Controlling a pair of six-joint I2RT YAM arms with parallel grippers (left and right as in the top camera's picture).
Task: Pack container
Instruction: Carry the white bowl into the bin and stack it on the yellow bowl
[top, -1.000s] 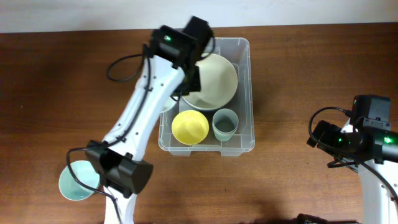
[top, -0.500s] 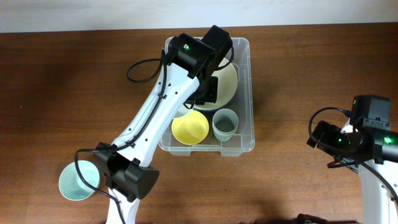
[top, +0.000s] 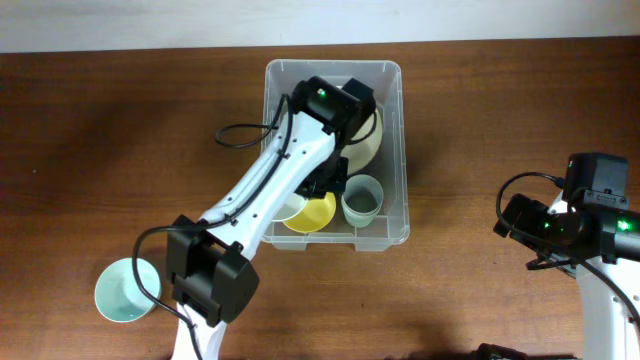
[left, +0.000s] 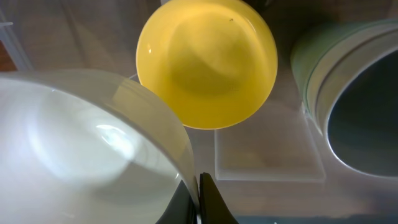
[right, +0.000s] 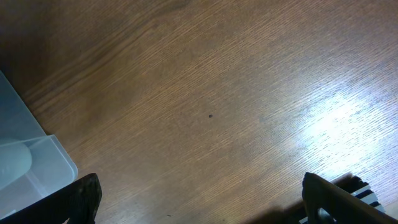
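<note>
The left gripper (left: 198, 198) pinches the rim of a white bowl (left: 87, 143), above the container (top: 402, 170) at mid-table, beside the yellow bowl (left: 205, 62) and cup (left: 354, 106). The right gripper (right: 202, 200) gapes, idle over the table (right: 217, 93). Packing looks nearly done; one teal bowl (top: 122, 290) waits outside.

A white bowl (left: 81, 149) in the claw (left: 199, 198), beside yellow bowl (left: 207, 62) and green cup (left: 357, 106)

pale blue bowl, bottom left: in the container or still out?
Out. The pale blue bowl sits upright on the table, well apart from the container.
</note>
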